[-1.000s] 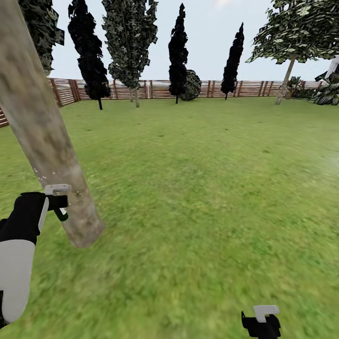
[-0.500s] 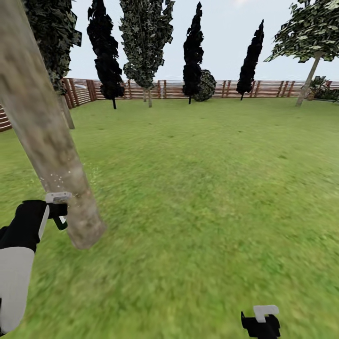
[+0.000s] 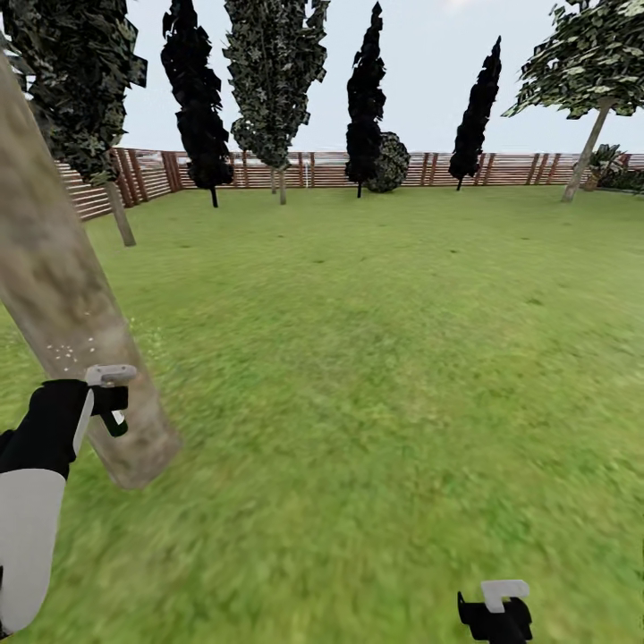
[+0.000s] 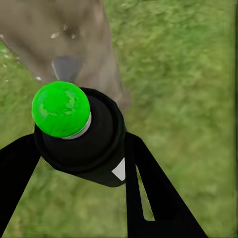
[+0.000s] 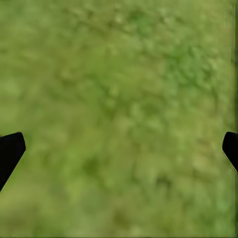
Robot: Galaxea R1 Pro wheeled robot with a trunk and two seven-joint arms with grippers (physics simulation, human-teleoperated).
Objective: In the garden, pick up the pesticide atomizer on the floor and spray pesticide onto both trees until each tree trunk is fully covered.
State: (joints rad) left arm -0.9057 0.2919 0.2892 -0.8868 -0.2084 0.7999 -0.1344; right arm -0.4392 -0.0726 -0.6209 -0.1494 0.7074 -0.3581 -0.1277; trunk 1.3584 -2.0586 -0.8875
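The pesticide atomizer (image 4: pixel 79 134) is a black bottle, and its top shows bright green in the left wrist view. My left gripper (image 4: pixel 82 146) is shut on it, one black finger on each side. In the head view the left gripper (image 3: pixel 111 404) holds it in front of the thick mottled tree trunk (image 3: pixel 63 295), which leans across the left side. Pale specks dot the bark just above the gripper. A second wide-canopy tree (image 3: pixel 586 148) stands far off by the fence at the right. My right gripper (image 3: pixel 496 610) hangs low over grass, open and holding nothing (image 5: pixel 119 148).
The lawn (image 3: pixel 376 358) stretches ahead to a brown slat fence (image 3: pixel 501 168). Dark columnar trees (image 3: pixel 365 98) and a round bush (image 3: pixel 392 163) line the fence. A thin-stemmed tree (image 3: pixel 118 210) stands behind the near trunk.
The whole view has shifted: first to the left, then the near trunk slid left and lower in the picture. Both arms keep the same pose, the left still holding the atomizer.
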